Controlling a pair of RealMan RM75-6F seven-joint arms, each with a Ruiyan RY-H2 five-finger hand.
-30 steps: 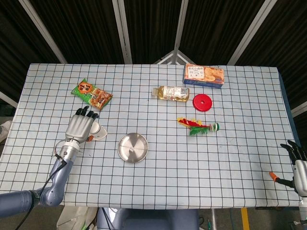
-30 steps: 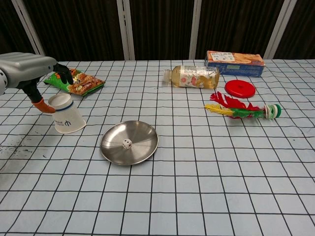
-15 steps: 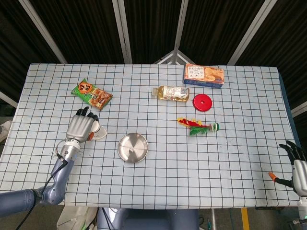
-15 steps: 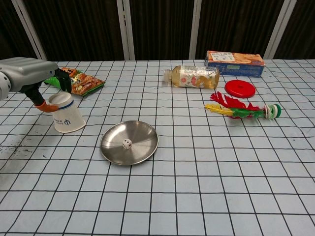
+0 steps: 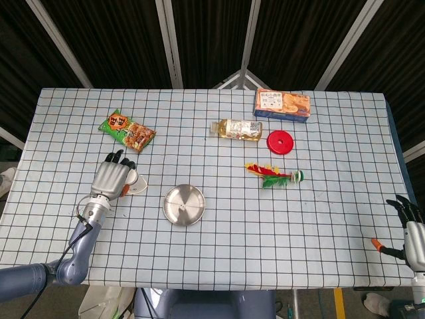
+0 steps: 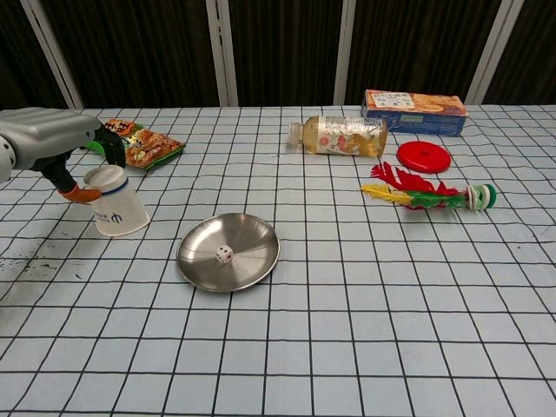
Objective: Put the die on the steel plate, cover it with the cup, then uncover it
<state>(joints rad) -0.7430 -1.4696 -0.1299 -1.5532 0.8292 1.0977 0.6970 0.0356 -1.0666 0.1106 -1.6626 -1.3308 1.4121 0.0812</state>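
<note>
Left hand (image 6: 54,148) lowered slightly, fingers (image 6: 111,143) on tilted cup (image 6: 115,203).

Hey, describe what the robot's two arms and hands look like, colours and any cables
The left hand has a silver-grey metallic back, black fingers and an orange-tipped thumb, seen in the chest view. Its wrist is a silver cylinder on a blue-grey arm, with a thin black cable looping alongside. The right hand, at the frame edge, has a pale grey back, black fingers and an orange thumb tip.

The paper cup (image 6: 119,208) bears a small blue mark, perhaps a letter. Print on the biscuit box (image 6: 414,111), bottle (image 6: 340,135) and snack bag (image 6: 139,145) is too small to read.
</note>
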